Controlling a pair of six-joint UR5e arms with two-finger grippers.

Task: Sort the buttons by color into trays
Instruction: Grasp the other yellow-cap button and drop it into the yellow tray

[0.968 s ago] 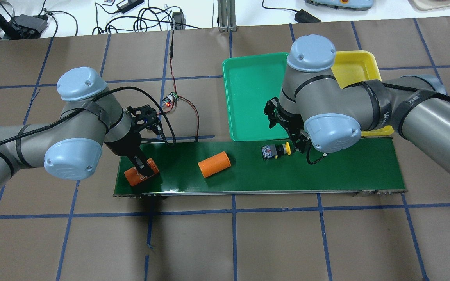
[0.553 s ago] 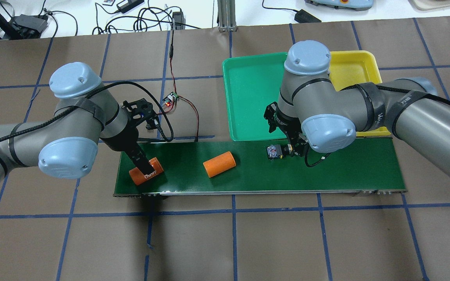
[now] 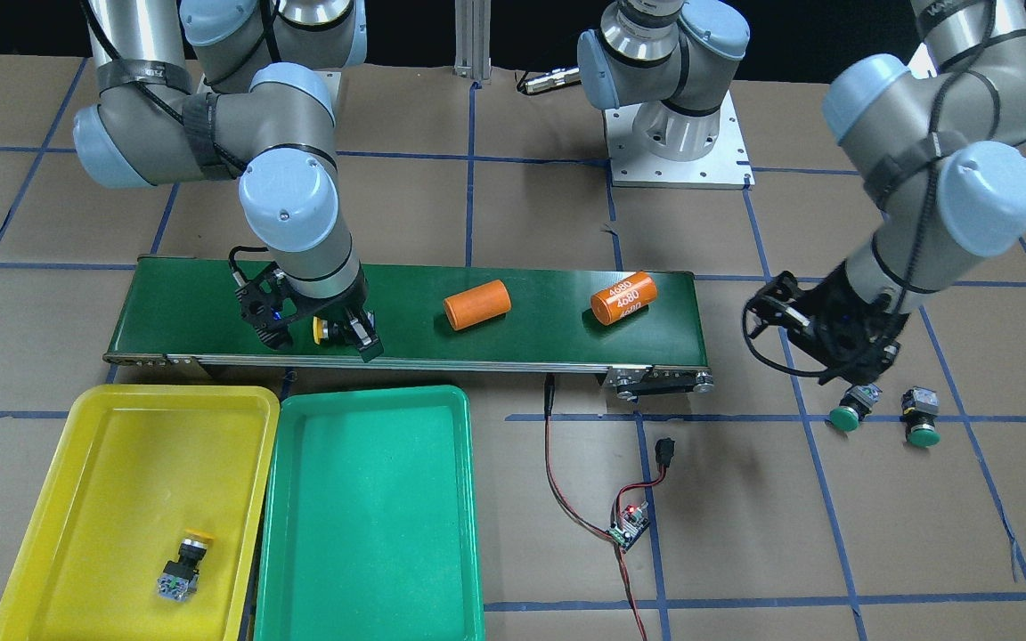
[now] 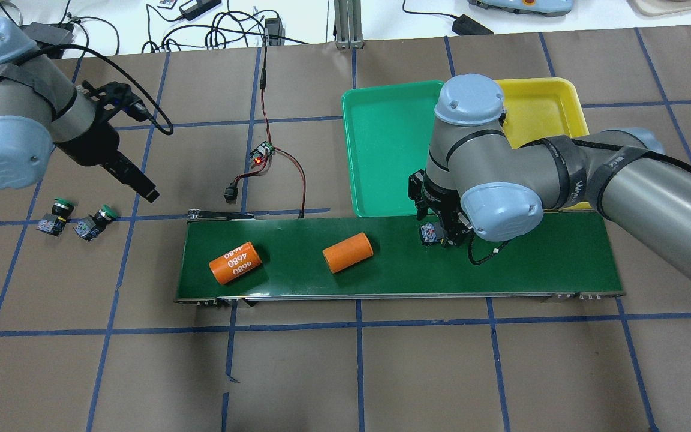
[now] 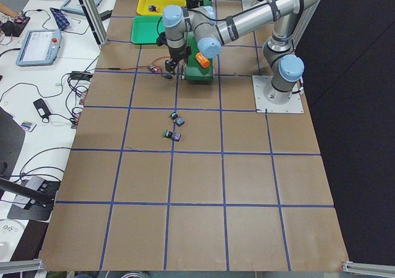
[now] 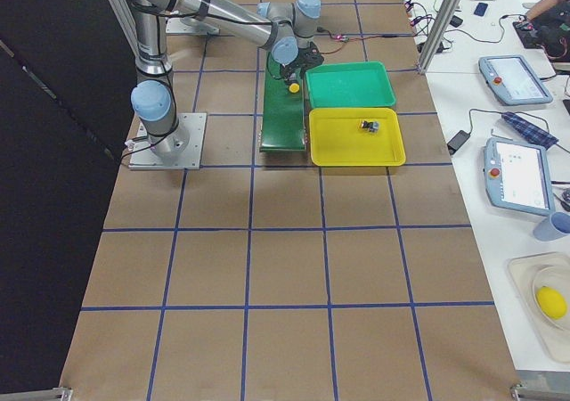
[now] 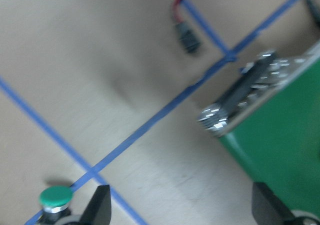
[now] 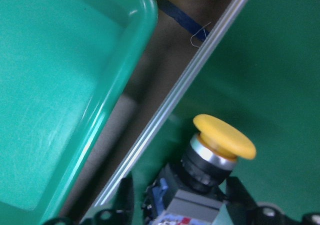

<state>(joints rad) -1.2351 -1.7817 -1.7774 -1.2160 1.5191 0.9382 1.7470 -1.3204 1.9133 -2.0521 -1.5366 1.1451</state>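
Buttons [image 3: 183, 561] four, trays [image 3: 121, 463] two.

We see a brown, blue-gridded tabletop [image 3: 834, 570] carrying a green conveyor belt [image 3: 192, 303], yellow tray [image 3: 103, 463], green tray [image 3: 370, 499] and two green buttons [image 3: 844, 413].

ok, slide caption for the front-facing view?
Right gripper straddles a yellow button on the conveyor; left gripper open near two green buttons.

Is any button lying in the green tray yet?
No, the green tray shows only its bare floor; the one button in a tray lies in the yellow tray.
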